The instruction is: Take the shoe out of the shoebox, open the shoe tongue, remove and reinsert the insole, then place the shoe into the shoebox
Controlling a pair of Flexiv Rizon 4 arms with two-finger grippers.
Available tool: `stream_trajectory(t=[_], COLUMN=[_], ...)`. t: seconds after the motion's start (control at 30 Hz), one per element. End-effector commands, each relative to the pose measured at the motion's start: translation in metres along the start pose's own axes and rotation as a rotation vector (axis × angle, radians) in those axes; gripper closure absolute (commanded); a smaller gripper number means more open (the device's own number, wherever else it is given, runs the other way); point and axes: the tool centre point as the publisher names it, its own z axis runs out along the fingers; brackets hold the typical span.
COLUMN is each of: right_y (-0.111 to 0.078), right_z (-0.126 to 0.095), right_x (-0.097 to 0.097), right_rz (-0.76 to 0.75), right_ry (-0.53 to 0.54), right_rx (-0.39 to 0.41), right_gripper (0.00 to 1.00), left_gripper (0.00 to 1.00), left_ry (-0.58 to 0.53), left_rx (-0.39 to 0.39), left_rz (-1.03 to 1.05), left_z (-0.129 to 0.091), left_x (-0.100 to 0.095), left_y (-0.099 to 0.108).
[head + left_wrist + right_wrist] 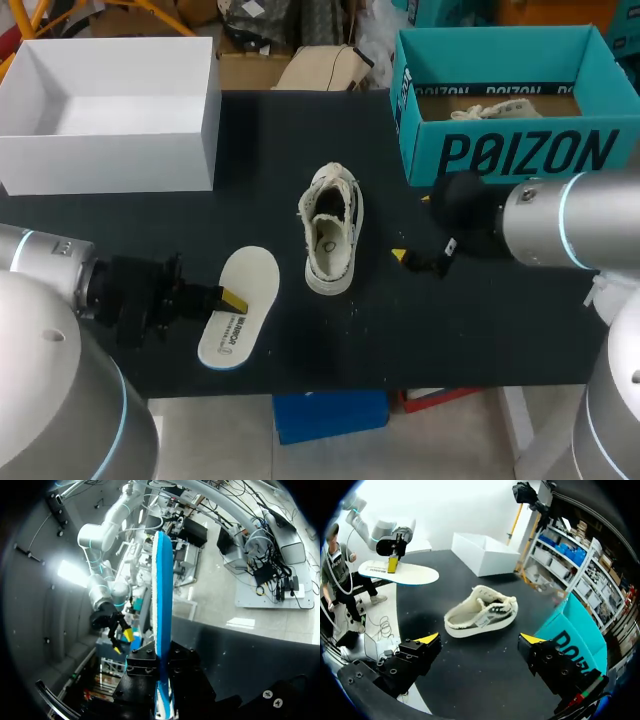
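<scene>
Left gripper (232,300) is clamped on the insole (252,278). Right gripper (480,638) stands wide apart, just right of the shoe (331,235).

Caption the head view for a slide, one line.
Left gripper holds the insole clear of the shoe on the table; right gripper sits open near the teal shoebox.

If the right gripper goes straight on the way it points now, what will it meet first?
Most likely the shoe, which lies on the table just ahead of the open right gripper with nothing between them. The insole in the left gripper is farther off, to one side.
</scene>
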Motion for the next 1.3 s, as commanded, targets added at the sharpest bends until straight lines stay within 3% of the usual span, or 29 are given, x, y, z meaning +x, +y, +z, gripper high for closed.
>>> stream_trajectory(t=[0.03,0.3,0.57,0.87,0.97,1.03,1.1,1.17,1.3], right_y=[0.030,0.033,0.029,0.038,0.039,0.038,0.037,0.036,0.032], right_z=[0.052,0.081,0.102,0.128,0.134,0.139,0.143,0.147,0.156], right_x=[0.013,0.017,0.016,0.018,0.018,0.017,0.016,0.015,0.012], right_rz=[-0.086,-0.122,-0.148,-0.234,-0.243,-0.249,-0.252,-0.259,-0.260], right_ry=[-0.108,-0.108,-0.159,-0.180,-0.183,-0.185,-0.186,-0.188,-0.183], right_rx=[0.053,0.084,0.165,0.225,0.231,0.237,0.241,0.250,0.254], right_gripper=[0.00,0.00,0.00,0.02,0.12,0.25,0.27,0.36,0.38], left_gripper=[1.00,1.00,1.00,1.00,1.00,1.00,1.00,1.00,1.00], left_ry=[0.002,0.002,0.002,0.002,0.002,0.002,0.002,0.002,0.002], left_rx=[-0.004,-0.004,-0.004,-0.004,-0.004,-0.004,-0.004,-0.004,-0.004], left_rz=[0.002,0.002,0.002,0.002,0.002,0.002,0.002,0.002,0.002], left_z=[0.001,0.001,0.001,0.001,0.001,0.001,0.001,0.001,0.001], left_x=[0.001,0.001,0.001,0.001,0.001,0.001,0.001,0.001,0.001], left_y=[-0.001,-0.001,-0.001,-0.001,-0.001,-0.001,-0.001,-0.001,-0.001])
